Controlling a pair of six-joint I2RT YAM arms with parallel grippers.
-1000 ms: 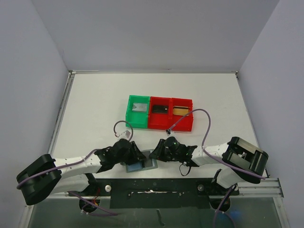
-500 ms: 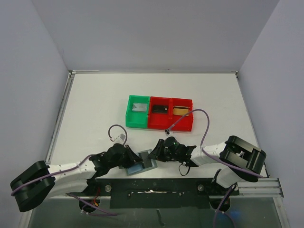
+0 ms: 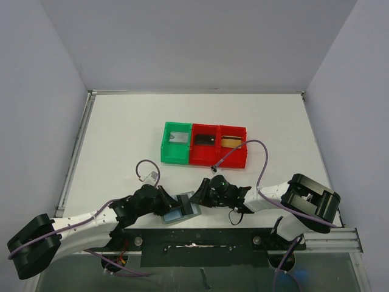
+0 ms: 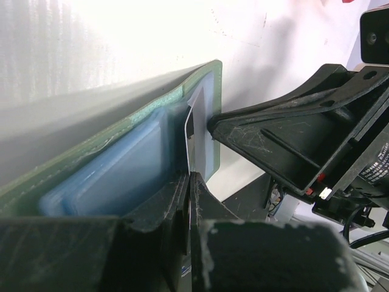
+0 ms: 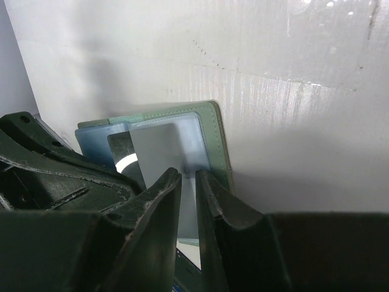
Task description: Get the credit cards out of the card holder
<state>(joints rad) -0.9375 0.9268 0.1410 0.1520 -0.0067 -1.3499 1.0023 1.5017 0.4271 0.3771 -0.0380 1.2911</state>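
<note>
The card holder (image 3: 180, 214) lies open near the table's front edge, with a green-grey rim and a blue pocket (image 4: 121, 170). My left gripper (image 4: 191, 179) is shut on the edge of a thin credit card (image 4: 188, 137) that stands half out of the pocket. In the right wrist view a silver-grey card (image 5: 157, 149) shows in the holder (image 5: 220, 140). My right gripper (image 5: 188, 176) has its tips on the holder's right side, jaws a narrow slit apart. Whether they pinch anything is unclear. From above, the left gripper (image 3: 172, 204) and right gripper (image 3: 199, 197) meet over the holder.
A green bin (image 3: 176, 151) and a red double bin (image 3: 219, 155) stand at mid-table; one red compartment holds a gold-tan card (image 3: 230, 142). The two grippers' fingers (image 4: 285, 140) are almost touching. A metal rail runs just in front of the holder.
My left gripper has closed on the card, and its arm has swung down and to the left. The holder shifted slightly. The right gripper has stayed in place.
</note>
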